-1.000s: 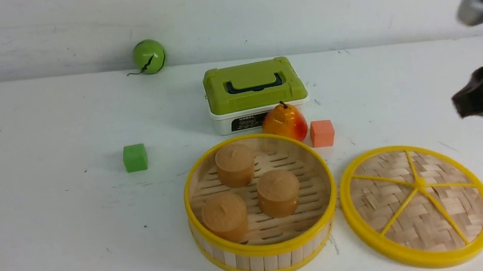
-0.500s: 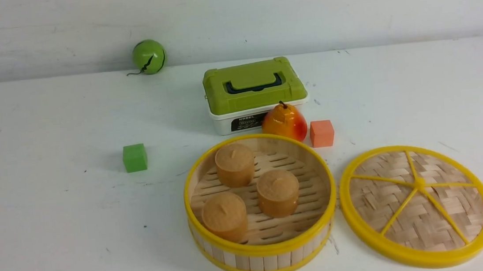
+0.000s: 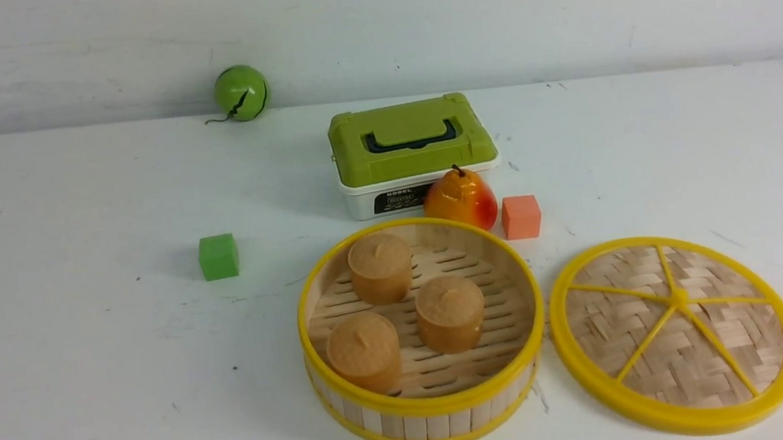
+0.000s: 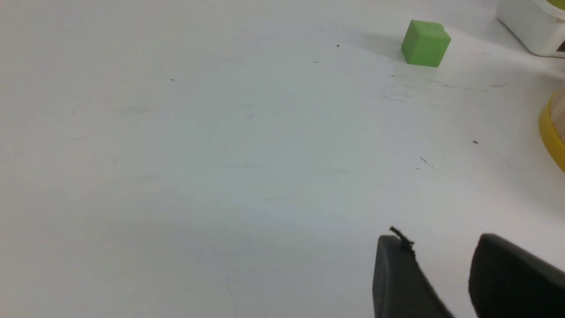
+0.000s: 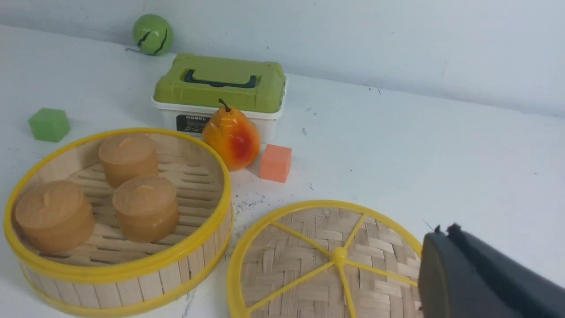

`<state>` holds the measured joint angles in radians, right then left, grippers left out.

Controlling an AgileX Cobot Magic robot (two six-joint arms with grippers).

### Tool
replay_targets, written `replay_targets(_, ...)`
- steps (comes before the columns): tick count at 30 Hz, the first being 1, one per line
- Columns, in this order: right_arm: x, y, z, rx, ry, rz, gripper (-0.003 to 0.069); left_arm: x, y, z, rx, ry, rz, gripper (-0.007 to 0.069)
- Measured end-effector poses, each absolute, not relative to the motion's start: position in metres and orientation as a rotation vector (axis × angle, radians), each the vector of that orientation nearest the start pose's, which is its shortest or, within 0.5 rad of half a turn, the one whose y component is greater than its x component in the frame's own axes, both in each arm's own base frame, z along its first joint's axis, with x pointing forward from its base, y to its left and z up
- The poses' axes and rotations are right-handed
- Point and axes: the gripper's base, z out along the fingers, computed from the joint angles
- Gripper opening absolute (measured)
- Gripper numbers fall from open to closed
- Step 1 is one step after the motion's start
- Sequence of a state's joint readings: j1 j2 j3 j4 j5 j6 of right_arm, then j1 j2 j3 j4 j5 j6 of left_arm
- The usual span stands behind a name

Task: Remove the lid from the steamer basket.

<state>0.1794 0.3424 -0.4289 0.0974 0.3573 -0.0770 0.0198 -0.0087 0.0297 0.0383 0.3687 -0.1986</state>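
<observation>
The left gripper [image 4: 441, 247] is hanging over the table [image 3: 88, 350], fingers spread and empty. The steamer basket [image 3: 431, 421] is sitting uncovered, and the lid [image 3: 675, 333] is lying flat on the table just beside it, to its right. The right gripper [image 5: 443, 234] is showing only as a dark mass, and it is shut.

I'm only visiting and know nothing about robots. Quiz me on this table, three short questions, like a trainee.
1. True or false: the lid sits on the steamer basket.
2. How many brown cakes are in the basket?
3. Which stands closest to the pear? A green cube, B orange cube, C green ball.
Key: 1 false, it lies beside the basket; 2 three; 3 B.
</observation>
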Motion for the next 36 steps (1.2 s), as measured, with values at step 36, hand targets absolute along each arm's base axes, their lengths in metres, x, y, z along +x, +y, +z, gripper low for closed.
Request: replay_targets(36,0.052,-0.003,0.173,0.127,1.872,0.02,-0.002,0.053,0.002,0.17,-0.18,1.866,-0.086,0.0239)
